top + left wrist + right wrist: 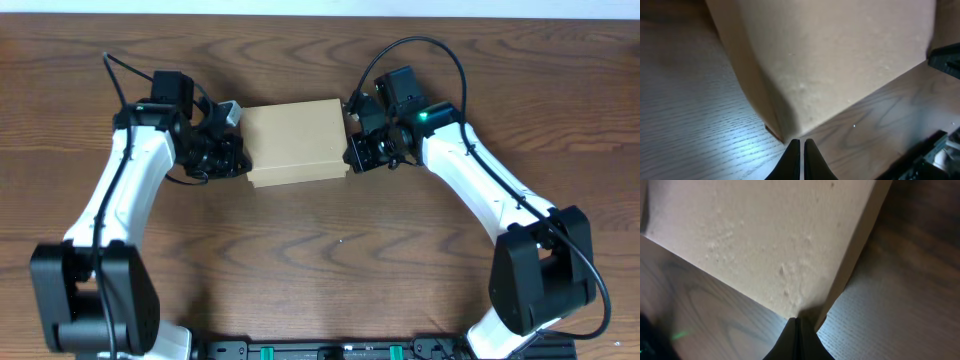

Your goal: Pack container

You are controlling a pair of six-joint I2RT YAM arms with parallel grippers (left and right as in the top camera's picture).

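Observation:
The container (295,142), a plain tan cardboard box with its lid down, lies on the wooden table between both arms. My left gripper (240,160) is shut with nothing in it, its tips at the box's near left corner. In the left wrist view the container (840,55) fills the top, and the shut left gripper (802,142) points at its corner. My right gripper (352,150) is shut too, at the near right corner. The right wrist view shows the container (770,240) with the right gripper (796,320) touching its corner edge. The box's contents are hidden.
The brown wooden table (320,260) stretches all around the box. A black rail (330,350) runs along the front edge between the two arm bases. Cables loop behind both wrists.

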